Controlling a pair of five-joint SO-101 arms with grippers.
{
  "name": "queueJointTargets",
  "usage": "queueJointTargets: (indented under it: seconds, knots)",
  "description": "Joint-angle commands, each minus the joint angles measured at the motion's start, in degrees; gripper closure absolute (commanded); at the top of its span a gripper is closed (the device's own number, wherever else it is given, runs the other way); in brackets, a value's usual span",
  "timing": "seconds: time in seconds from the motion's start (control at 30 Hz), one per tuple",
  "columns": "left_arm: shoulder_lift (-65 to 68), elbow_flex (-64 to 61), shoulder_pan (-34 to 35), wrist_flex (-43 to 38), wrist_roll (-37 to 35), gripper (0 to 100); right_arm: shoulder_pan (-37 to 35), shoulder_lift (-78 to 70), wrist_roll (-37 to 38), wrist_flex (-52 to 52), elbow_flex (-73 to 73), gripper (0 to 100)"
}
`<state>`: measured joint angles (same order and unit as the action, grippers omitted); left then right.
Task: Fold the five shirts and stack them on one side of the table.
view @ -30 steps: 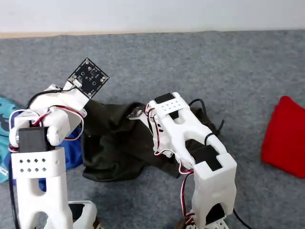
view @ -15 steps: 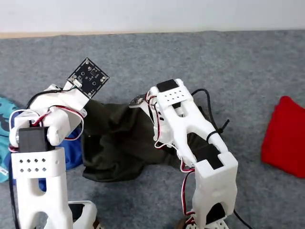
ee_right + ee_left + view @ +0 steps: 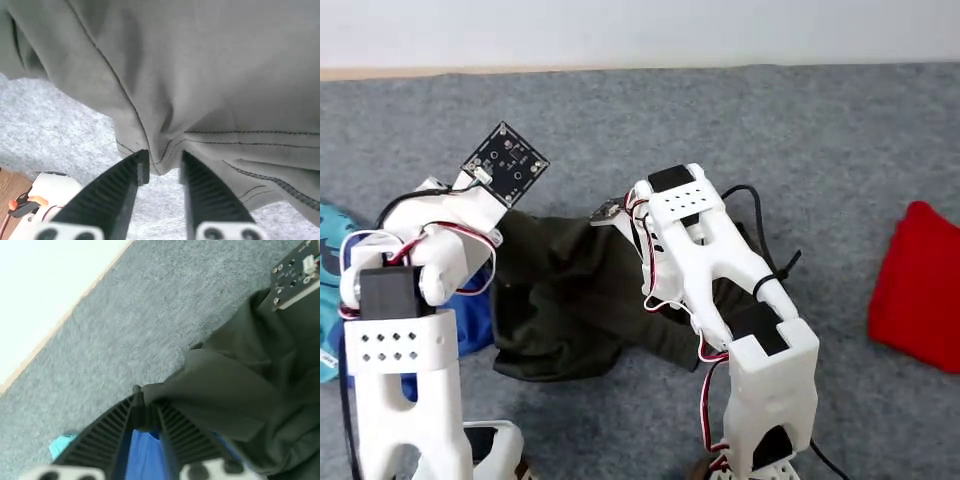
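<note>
Between both grippers, bunched on the grey table (image 3: 740, 120), lies the dark green shirt (image 3: 560, 300), creased & not yet folded. L gripper (image 3: 143, 396): jaws nearly closed, pinching a doubled edge of the cloth. R gripper (image 3: 161, 162): jaws narrow, w/ a stitched seam between the tips, not yet gripped. Over the last sec the R arm pushed its wrist away from its own base, twd the far side of the table. For the last half sec it has hardly budged. L arm hasn't moved at all. Reads to me as the R gripper getting set to take a second hold on the shirt before any fold; the fold itself is yet to start. Blue shirt (image 3: 145, 455) sits just beneath the L gripper, partly under the green one; teal shirt (image 3: 330, 240) is beyond it on that gripper's outer side. Red shirt (image 3: 920, 290) lies well apart from the R gripper, on its outer side.
</note>
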<state>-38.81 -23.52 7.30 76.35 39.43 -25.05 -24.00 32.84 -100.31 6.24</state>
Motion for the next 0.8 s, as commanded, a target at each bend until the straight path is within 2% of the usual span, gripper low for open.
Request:
queueJointTargets:
  seconds: [0.0, 0.43, 0.77]
  knots:
    - [-0.4, -0.7, -0.1, -1.2, 0.5, 99, 0.6, 0.2, 0.1, -2.3, 2.4, 85.7]
    - [-0.4, -1.0, 0.1, -2.5, 0.6, 99, -3.1, -7.1, 0.4, -2.1, 2.7, 89.2]
    - [-0.4, -1.0, -0.1, -2.5, 0.6, 99, -3.0, -2.8, 0.5, -1.6, 3.7, 97.4]
